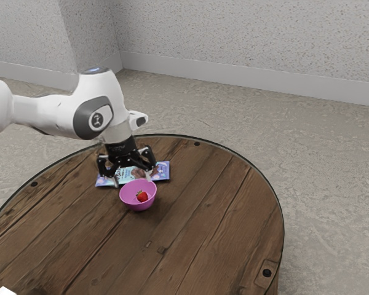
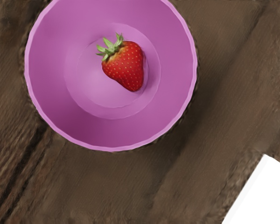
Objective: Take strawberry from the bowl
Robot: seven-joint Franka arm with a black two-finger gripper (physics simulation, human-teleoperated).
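Note:
My gripper [image 1: 133, 177] is above the table at the back edge of the pink bowl [image 1: 128, 200], its two fingers spread wide apart with nothing held between them. Inside the bowl lies the red strawberry [image 1: 142, 196]. From the wrist, the bowl [image 2: 175, 70] is seen from above, and the strawberry [image 2: 126, 66] rests on its inner floor with its green leaves toward one side.
A blue and purple packet [image 1: 162, 171] lies flat on the round wooden table [image 1: 215, 215], just behind the bowl and partly hidden by the gripper. A white object [image 1: 5, 291] shows at the exterior view's lower left corner. A white straight-edged shape [image 2: 263, 198] appears in the wrist view.

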